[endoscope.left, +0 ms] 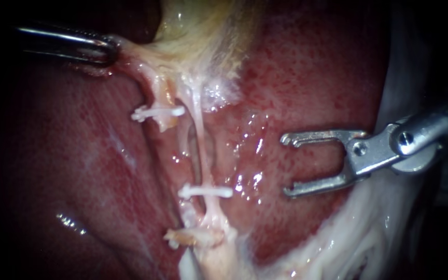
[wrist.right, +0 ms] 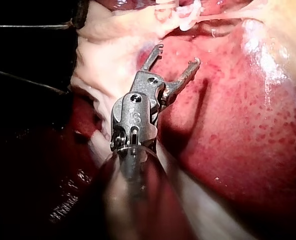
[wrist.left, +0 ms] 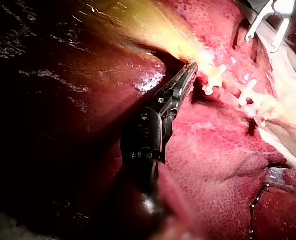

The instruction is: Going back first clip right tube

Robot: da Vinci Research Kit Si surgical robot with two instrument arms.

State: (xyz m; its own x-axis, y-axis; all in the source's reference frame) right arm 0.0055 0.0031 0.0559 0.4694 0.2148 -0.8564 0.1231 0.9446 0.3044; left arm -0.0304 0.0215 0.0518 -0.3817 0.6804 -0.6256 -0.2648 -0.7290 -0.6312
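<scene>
Right jaws: spread wide with nothing between them, at the tip of the silver metal right instrument (endoscope.left: 287, 166); they sit mid-right in the endoscope view, over bare liver and well apart from the clips.
Right shaft: leaves toward the upper right edge.
Left jaws: pressed together on a pale tissue fold (endoscope.left: 125, 53) at the upper left, pinching it from two sides; they belong to the dark slender left instrument (endoscope.left: 111, 49), whose shaft runs off the left edge.
Instruments: two.
Clips: three, all small and white.
Upper white clip (endoscope.left: 157, 112): left of centre, across the thicker pinkish left tube (endoscope.left: 154, 88).
Middle white clip (endoscope.left: 206, 191): below centre, across the thin pale right tube (endoscope.left: 198, 135); it is the only clip on that tube.
Tubes: two, side by side, running down from the gallbladder.
Yellowish gallbladder (endoscope.left: 203, 26): top centre.
Dark red speckled liver (endoscope.left: 312, 67): one glistening surface beneath everything.
</scene>
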